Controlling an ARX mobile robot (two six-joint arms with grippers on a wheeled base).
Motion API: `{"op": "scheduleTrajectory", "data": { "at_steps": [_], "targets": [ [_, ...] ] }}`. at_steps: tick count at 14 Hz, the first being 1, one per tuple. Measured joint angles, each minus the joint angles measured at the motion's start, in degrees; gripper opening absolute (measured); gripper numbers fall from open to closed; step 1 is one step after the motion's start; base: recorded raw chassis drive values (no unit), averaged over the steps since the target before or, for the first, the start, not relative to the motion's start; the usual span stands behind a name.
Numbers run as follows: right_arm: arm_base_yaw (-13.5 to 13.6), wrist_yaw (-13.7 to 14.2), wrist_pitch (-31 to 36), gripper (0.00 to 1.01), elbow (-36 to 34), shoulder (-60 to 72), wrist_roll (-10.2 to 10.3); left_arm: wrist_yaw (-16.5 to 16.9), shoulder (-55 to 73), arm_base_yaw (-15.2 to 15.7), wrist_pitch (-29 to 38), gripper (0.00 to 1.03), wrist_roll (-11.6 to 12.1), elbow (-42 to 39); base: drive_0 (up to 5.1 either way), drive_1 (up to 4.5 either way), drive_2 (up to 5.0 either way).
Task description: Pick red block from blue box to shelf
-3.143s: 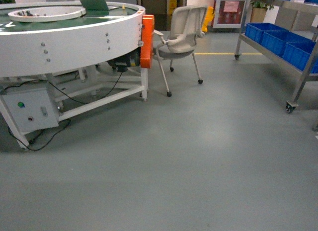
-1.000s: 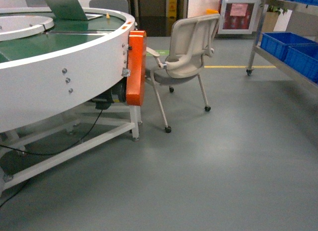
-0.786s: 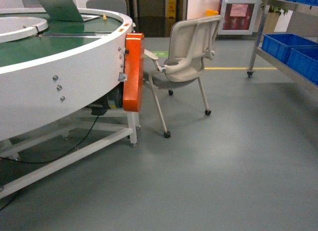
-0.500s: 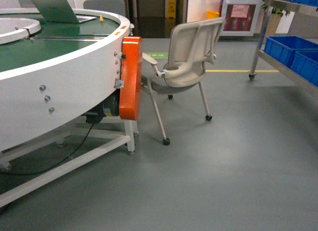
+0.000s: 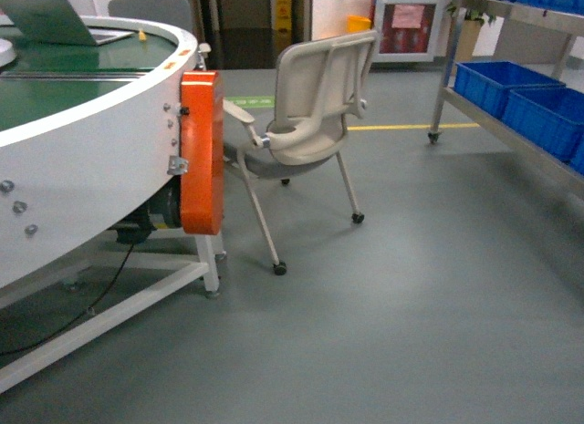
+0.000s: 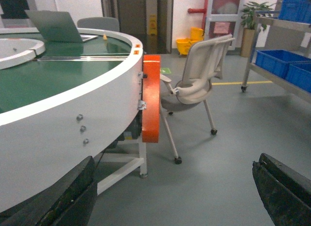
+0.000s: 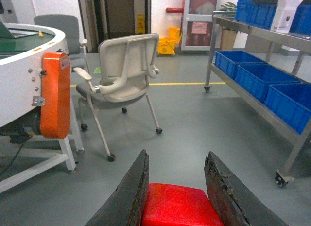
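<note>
Red block (image 7: 177, 205): held by its two sides; light, stiff, slippery plastic.
Right gripper (image 7: 176, 197): clamped on it.
Left gripper (image 6: 170, 197): spread wide, nothing held.

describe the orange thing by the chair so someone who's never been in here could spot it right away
Start at the big round white conveyor table on the left. On its rim, facing the pale chair, hangs the tall orange guard panel, the only orange piece on the white frame.
</note>
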Motion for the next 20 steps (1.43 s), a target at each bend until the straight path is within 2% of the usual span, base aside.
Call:
{"op": "scheduleTrajectory", "data": {
  "at_steps": [9,10,11,12,15,19,20],
  "targets": [
    [0.0,0.0,0.07,0.28,0.0,0.02,0.0,-0.02,0.0,0.0,-0.09,0.98,0.0,0.0,-1.7,-1.68,-1.7],
    [0.0,0.0,0.07,0.27,0.0,0.02,0.0,0.0,0.0,0.0,-0.11,0.95,0.02,0.0,-1.6,-1.56,-1.6],
    [0.0,0.0,0.07,0.27,0.0,0.0,0.0,-0.02,0.0,0.0,-0.11,0.84,-0.07,0.0,-1.6,-1.56,-1.6],
    [0.0,0.0,0.07,0.27,0.0,0.02,0.0,-0.02,0.0,0.0,-0.09,0.95,0.02,0.0,-1.6,-1.56,-1.6],
    [0.0,0.0,0.07,0.27,0.0,0.02,0.0,0.0,0.0,0.0,-0.11,0.93,0.0,0.0,-1.6,-1.56,-1.6],
    [0.0,0.0,0.07,0.27,0.0,0.02,0.0,0.0,0.0,0.0,-0.09,0.82,0.0,0.0,-1.6,-1.56,-1.6],
    [0.0,0.0,0.07,0.27,0.0,0.0,0.0,0.0,0.0,0.0,-0.09,0.75,0.0,0.0,-1.6,-1.56,-1.6]
  ]
}}
